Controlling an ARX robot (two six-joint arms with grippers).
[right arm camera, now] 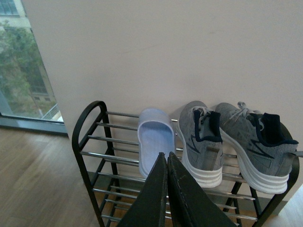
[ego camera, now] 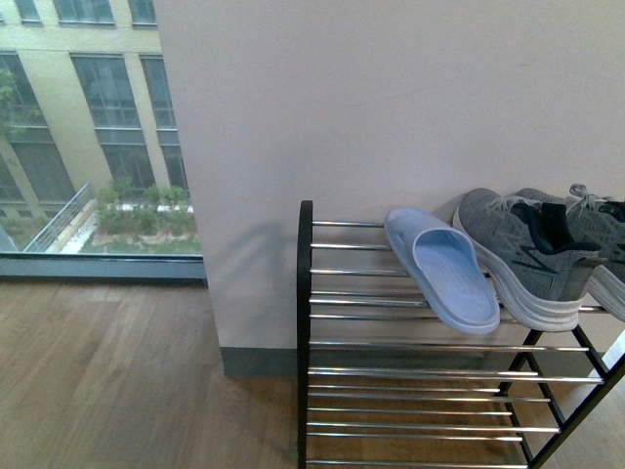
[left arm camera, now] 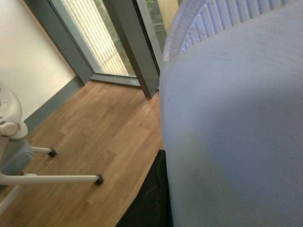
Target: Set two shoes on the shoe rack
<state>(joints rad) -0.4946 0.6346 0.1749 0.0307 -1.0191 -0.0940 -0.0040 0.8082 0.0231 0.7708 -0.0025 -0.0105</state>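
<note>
Right gripper (right arm camera: 166, 163) closed; sneakers (right arm camera: 201, 137) toes wallward.

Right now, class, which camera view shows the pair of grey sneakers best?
The right wrist view: both grey sneakers stand whole on the shoe rack, beside a light blue slipper. The front view cuts the second sneaker off at its edge. The left wrist view shows no sneaker, only a pale ribbed surface close up.

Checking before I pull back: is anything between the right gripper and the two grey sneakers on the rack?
Nothing visible. The right gripper, jaws shut, faces both grey knit sneakers on the black metal rack's top tier; the light blue slide slipper lies beside them.
</note>
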